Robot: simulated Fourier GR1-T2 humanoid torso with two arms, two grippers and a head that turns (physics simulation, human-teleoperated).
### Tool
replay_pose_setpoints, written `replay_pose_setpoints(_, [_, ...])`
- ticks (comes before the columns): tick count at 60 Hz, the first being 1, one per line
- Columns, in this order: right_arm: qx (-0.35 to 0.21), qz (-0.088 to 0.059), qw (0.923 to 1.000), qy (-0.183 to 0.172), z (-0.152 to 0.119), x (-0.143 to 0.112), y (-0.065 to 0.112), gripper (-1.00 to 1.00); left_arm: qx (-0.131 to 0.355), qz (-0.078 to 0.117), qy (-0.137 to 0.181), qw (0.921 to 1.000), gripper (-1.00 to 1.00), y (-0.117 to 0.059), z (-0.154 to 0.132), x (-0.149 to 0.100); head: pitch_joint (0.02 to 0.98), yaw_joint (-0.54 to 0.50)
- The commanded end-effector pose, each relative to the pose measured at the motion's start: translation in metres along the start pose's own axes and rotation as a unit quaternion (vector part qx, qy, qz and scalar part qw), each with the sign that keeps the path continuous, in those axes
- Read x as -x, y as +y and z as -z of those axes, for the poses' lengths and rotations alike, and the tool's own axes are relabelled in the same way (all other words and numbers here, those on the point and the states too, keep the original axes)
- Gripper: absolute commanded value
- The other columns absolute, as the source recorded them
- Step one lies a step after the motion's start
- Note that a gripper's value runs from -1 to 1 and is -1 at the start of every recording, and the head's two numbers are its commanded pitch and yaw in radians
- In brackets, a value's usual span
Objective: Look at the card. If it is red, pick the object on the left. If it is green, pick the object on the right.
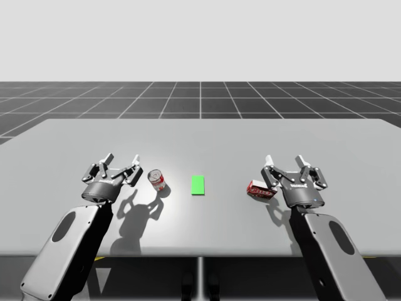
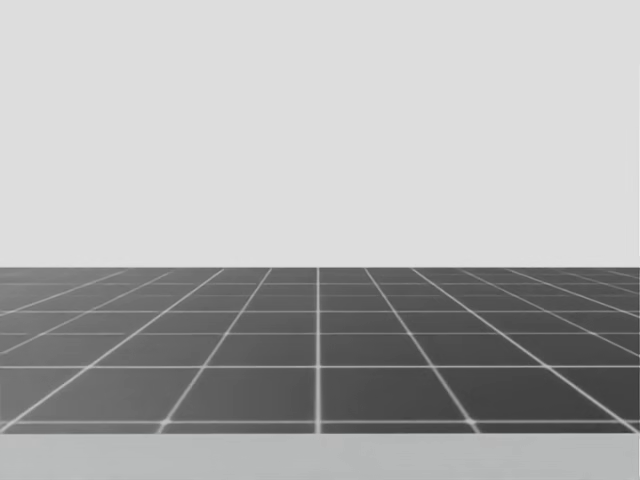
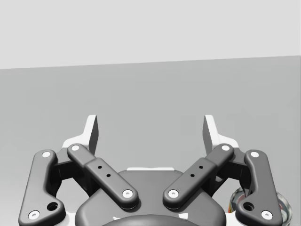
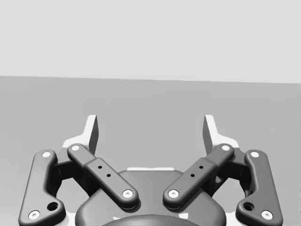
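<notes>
A green card [image 1: 198, 185] lies flat at the middle of the grey table [image 1: 207, 138]. To its left stands a small red and white can [image 1: 157, 180]; to its right lies a red box [image 1: 260, 190]. My left gripper [image 1: 121, 163] hovers open just left of the can, whose edge [image 3: 282, 207] shows beside that gripper's linkage. My right gripper [image 1: 287, 164] is open just right of the red box, close beside it. In the wrist views the left gripper [image 3: 150, 129] and the right gripper [image 4: 150, 129] both have bare table between their fingers.
The table's far half stretches bare ahead of both grippers. Its front edge [image 1: 200, 256] runs near my arms. Beyond the table's far edge [image 2: 320, 436] lies a dark gridded floor [image 2: 320, 350].
</notes>
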Motion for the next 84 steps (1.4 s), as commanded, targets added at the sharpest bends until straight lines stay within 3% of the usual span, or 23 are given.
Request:
replay_pose_setpoints(1, [0.035,-0.002,0.9993,-0.011,-0.0009,0.0019,-0.0005,-1.00,0.001,0.003,0.001,1.0000,-1.00,-0.0004,-0.0002,0.0005,0.088,0.00])
replay_pose_setpoints(2, [0.036,0.003,0.9993,-0.010,-0.0007,0.0018,-0.0003,-1.00,0.001,0.003,0.002,1.0000,-1.00,-0.0005,-0.0003,0.0005,0.090,0.00])
replay_pose_setpoints(5, [0.032,-0.003,0.9995,-0.006,0.0007,0.0019,-0.0013,-1.00,0.000,0.003,0.002,1.0000,-1.00,-0.0006,-0.0002,0.0007,0.101,-0.01])
replay_pose_setpoints(8, [0.021,0.006,0.9997,0.006,0.0022,0.0014,-0.0019,-1.00,0.000,0.004,0.002,1.0000,-1.00,-0.0006,-0.0003,0.0008,0.119,-0.01])
replay_pose_setpoints(10, [0.016,0.000,0.9998,0.010,0.0026,0.0018,-0.0019,-1.00,0.000,0.004,0.002,1.0000,-1.00,-0.0006,-0.0003,0.0008,0.134,-0.01])
replay_pose_setpoints(32, [0.023,-0.005,0.9996,0.016,0.0043,0.0034,-0.0031,-1.00,0.002,0.006,0.000,1.0000,-1.00,-0.0010,0.0011,0.0015,0.518,0.00])
replay_pose_setpoints(53, [0.023,-0.006,0.9996,0.016,0.0047,0.0034,-0.0036,-1.00,0.003,0.008,-0.006,0.9999,-1.00,-0.0005,0.0010,-0.0003,0.776,-0.01])
replay_pose_setpoints(63, [0.023,-0.005,0.9996,0.015,0.0044,0.0026,-0.0036,-1.00,0.004,0.005,-0.009,0.9999,-1.00,-0.0006,0.0002,-0.0022,0.843,-0.01])
replay_pose_setpoints(84, [0.023,-0.009,0.9996,0.013,0.0042,0.0025,-0.0036,-1.00,0.006,0.003,-0.013,0.9999,-1.00,-0.0023,-0.0018,-0.0046,0.842,-0.02])
